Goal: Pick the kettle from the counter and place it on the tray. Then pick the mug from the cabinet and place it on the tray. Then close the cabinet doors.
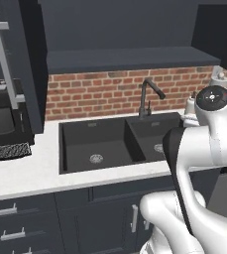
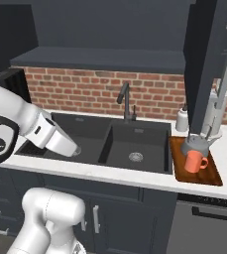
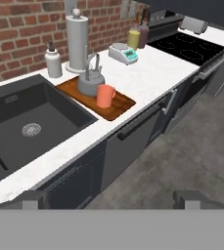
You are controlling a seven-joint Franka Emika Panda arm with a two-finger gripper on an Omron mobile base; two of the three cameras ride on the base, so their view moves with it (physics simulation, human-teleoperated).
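Observation:
The grey kettle (image 3: 90, 81) and the orange-red mug (image 3: 105, 95) stand side by side on the brown wooden tray (image 3: 121, 110), which lies on the white counter (image 3: 147, 78) right of the sink. The right base view shows the kettle (image 2: 196, 144), the mug (image 2: 195, 161) and the tray (image 2: 212, 177) too. My gripper (image 3: 112, 199) is open and holds nothing; it hangs out in front of the counter, well away from the tray. Both cabinet doors stand open: the left one (image 1: 28, 69) and the right one (image 2: 204, 64). The cabinet (image 2: 110, 30) between them is dark inside.
A black double sink (image 2: 110, 141) with a faucet (image 2: 125, 101) fills the middle of the counter. Behind the tray are a paper-towel roll (image 3: 77, 44) and a soap bottle (image 3: 53, 61). A scale (image 3: 123, 52), two bottles (image 3: 134, 38) and a stove (image 3: 187, 46) lie further right. A coffee machine (image 1: 3, 119) stands at the left.

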